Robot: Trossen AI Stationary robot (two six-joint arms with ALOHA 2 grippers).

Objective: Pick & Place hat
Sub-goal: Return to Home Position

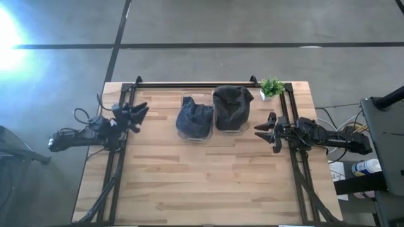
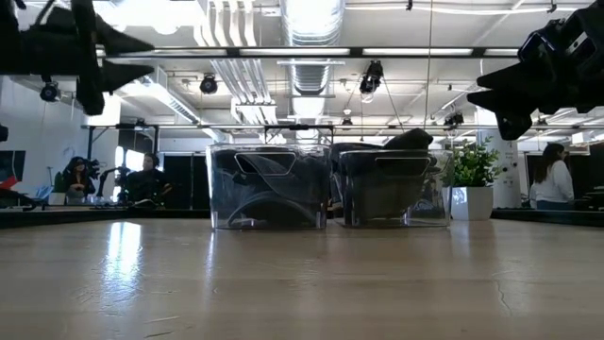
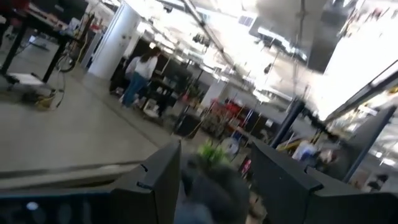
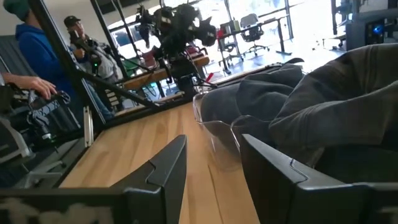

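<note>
Black cap (image 1: pixel 231 104) binned, wooden table (image 1: pixel 208 183), ducted ceiling (image 2: pixel 311 28)

A small potted plant (image 1: pixel 272 87) is set on a right-hand corner of the wooden table (image 1: pixel 208 183); a person (image 2: pixel 552 181) is seen standing beyond.

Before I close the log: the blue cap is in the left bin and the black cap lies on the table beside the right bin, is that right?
Not quite: the high view shows the black cap inside the right bin, not on the table beside it. The blue cap is in the left bin. The left gripper and right gripper are open at the table's sides.
</note>
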